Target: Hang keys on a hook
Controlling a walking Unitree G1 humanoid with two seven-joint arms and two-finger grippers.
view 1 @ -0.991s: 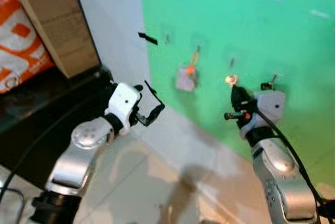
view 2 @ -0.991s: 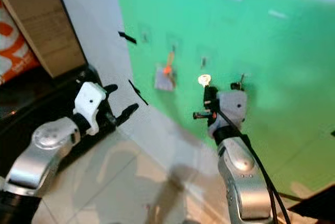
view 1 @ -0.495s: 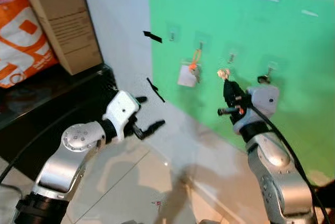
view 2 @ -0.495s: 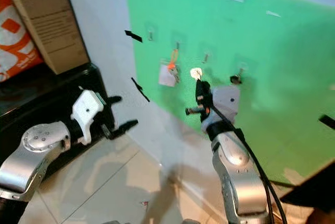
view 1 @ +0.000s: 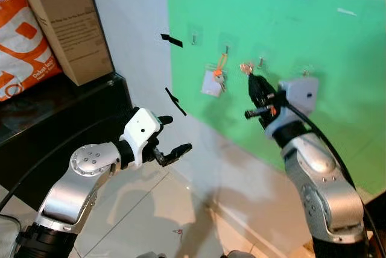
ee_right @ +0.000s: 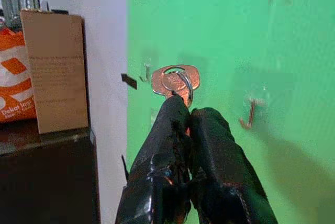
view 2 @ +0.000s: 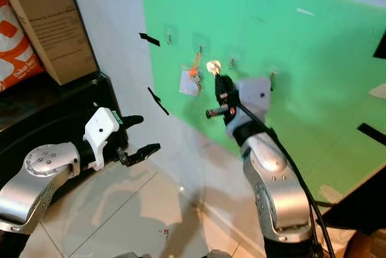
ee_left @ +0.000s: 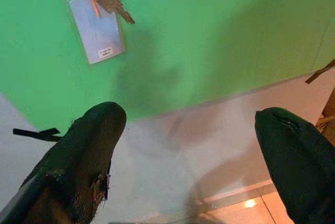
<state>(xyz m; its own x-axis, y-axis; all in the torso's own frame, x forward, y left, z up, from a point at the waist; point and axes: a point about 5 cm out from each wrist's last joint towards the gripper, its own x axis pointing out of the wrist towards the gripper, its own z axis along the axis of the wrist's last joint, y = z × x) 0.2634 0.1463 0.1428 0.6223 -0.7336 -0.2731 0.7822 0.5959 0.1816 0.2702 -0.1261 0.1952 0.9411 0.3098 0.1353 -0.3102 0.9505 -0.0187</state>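
Right gripper [ee_right: 186,110] raised against the green board [view 1: 313,35], fingers clenched on a copper key [ee_right: 175,81] with a steel ring through its head; key head poking out past the fingertips, held close to the board's face. In the head views, key [view 1: 246,67] hovering between two small clear hooks near the board's upper edge: one hook [view 1: 226,49] to the robot's left already carrying a tagged key, another hook [view 1: 260,61] just beside the held key on the right. Ring apart from either hook, not yet over one. Seen along the right fingers, a bare hook [ee_right: 250,113] standing out from the board near the key, and another small hook [ee_right: 147,71] nearer the board's left edge. Hung set [ee_left: 97,17] on the left hook: orange loop, silver key, clear badge sleeve with a white card, all flat against the board. Left gripper [view 1: 170,134] lower down, out in front of the white wall below the board's left corner, released and holding nothing, fingers [ee_left: 86,156] spread wide. Black tape strips [view 1: 170,40] on the wall near the board's left edge. Cardboard box [view 1: 66,20] and orange bag [view 1: 21,47] on a dark cabinet [view 1: 60,119] at far left. Glossy tiled floor [view 1: 157,210] below.
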